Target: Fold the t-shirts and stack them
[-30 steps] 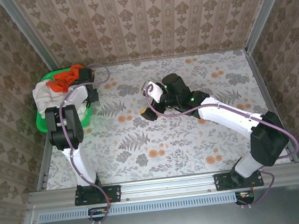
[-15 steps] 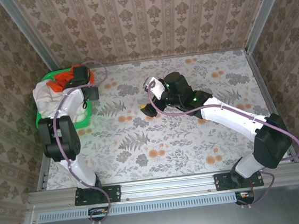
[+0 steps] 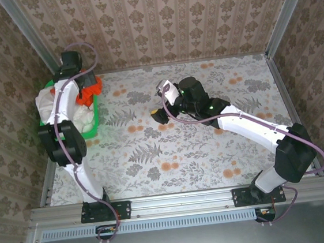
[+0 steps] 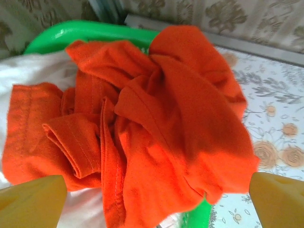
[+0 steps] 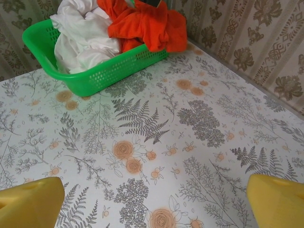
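At the far left corner of the bench (image 3: 213,162), close to the wallpapered walls (image 3: 157,23), sits a green plastic perforated basket (image 3: 94,121), its long side running from the back wall toward the near edge. A white cloth t-shirt (image 3: 47,101) lies bunched in it and fills the left and near parts. The bundle lies along the basket's length, and which way its collar points cannot be told. On top of it, at the basket's far right end, lies a bright orange-red cloth t-shirt (image 4: 156,123), crumpled into a heap. In the left wrist view its long axis slants from lower left to upper right. A folded, stitched hem shows at its left, and its right side hangs over the basket rim toward the bench. Its neck and front cannot be made out. The left gripper (image 4: 154,202) hangs just above this heap, its yellow-tipped jaws spread wide apart at either side with nothing clamped between them. Further right, the bench surface has a pale print of grey ferns and orange flowers. The right gripper (image 5: 152,203) hovers above the middle of the bench, well apart from the basket and facing it, with its yellow jaws also wide apart and holding nothing.
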You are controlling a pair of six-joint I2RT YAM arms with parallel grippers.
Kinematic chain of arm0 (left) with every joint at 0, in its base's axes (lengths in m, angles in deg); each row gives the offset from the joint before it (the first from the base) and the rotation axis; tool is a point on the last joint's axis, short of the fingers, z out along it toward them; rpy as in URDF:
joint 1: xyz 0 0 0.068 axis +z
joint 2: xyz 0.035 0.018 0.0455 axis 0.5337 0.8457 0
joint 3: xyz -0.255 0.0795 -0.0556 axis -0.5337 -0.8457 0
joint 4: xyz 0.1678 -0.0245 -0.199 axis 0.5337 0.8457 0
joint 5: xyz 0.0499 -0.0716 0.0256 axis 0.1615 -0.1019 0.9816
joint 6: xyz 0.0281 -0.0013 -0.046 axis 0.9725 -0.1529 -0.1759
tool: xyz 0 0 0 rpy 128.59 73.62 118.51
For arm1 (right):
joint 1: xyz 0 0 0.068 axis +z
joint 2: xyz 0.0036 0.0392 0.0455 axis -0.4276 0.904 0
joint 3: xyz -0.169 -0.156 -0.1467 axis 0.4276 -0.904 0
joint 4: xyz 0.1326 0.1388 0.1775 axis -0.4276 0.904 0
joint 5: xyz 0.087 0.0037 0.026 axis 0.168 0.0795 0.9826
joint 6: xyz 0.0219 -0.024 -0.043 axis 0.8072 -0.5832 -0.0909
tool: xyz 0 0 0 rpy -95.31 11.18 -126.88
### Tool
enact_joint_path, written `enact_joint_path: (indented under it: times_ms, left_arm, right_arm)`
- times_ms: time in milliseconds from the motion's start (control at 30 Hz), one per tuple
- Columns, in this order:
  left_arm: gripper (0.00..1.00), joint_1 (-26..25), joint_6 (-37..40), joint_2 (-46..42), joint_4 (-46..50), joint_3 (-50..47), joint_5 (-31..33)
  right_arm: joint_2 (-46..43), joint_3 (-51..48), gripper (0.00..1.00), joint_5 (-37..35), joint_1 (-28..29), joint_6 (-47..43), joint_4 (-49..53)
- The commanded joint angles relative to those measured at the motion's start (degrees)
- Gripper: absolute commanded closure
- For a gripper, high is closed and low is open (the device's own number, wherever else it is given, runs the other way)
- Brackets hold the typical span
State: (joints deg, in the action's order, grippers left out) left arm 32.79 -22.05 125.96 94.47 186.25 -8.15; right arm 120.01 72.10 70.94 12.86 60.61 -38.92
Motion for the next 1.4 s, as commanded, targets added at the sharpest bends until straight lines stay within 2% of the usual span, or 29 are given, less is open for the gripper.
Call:
enact_joint_path:
  times_ms: [0,133,200,233,267,300,367,400,633,833,967,1100,1267,1367]
  left_arm:
    - [0.03,0.8,-5.1,4.3,6.3,4.4,-1.6]
    - [0.09,1.3,-7.6,8.9,7.0,8.4,-4.8]
    - [0.19,1.5,-9.6,10.3,6.2,9.0,-6.7]
    - [0.27,1.7,-10.3,10.8,5.6,8.8,-8.0]
    - [0.41,1.8,-10.9,11.3,4.8,8.7,-9.7]
    - [0.62,2.0,-10.8,11.6,3.7,8.6,-12.1]
    - [0.97,2.0,-10.3,11.3,3.7,9.2,-13.5]
    - [1.0,2.0,-9.7,10.6,3.9,9.3,-13.2]
    - [1.0,1.7,-6.4,0.0,2.2,11.0,-8.2]
    - [1.0,-1.0,0.0,-4.3,4.2,23.0,-7.3]
    - [1.0,-5.3,3.7,-5.6,4.6,30.5,-7.3]
    - [1.0,-11.5,4.4,-5.7,4.2,34.1,-8.1]
    - [1.0,-18.6,3.0,-4.8,4.2,34.3,-10.6]
    - [1.0,-22.8,3.6,-4.4,3.7,31.1,-11.0]
  right_arm:
    - [-0.6,0.9,0.0,-1.5,-0.2,-0.6,-0.3]
    - [-1.4,0.0,0.0,-1.6,-0.2,-0.8,-0.1]
    - [-1.6,-0.1,0.0,-1.5,-0.4,-0.9,0.1]
    - [-1.7,-0.1,0.0,-1.5,-0.4,-1.0,0.2]
    - [-1.7,-0.1,0.0,-1.4,-0.4,-1.1,0.3]
    - [-1.7,0.0,0.0,-1.3,-0.4,-1.5,0.6]
    - [-1.9,0.3,0.0,-1.6,-0.5,-2.4,1.7]
    - [-2.2,0.5,0.0,-2.0,-0.6,-2.9,2.2]
    - [-4.8,-1.5,0.0,-1.5,-2.5,-2.2,0.8]
    - [-5.0,-2.3,0.0,0.0,-4.5,0.7,-1.4]
    - [-5.5,-3.2,0.0,0.0,-5.2,3.4,-3.2]
    - [-8.2,-7.8,0.0,-4.5,-5.9,12.1,-9.8]
    - [-12.1,-13.4,0.0,-13.9,-6.7,20.3,-12.0]
    - [-15.4,-18.3,0.0,-16.9,-9.2,26.1,-13.8]
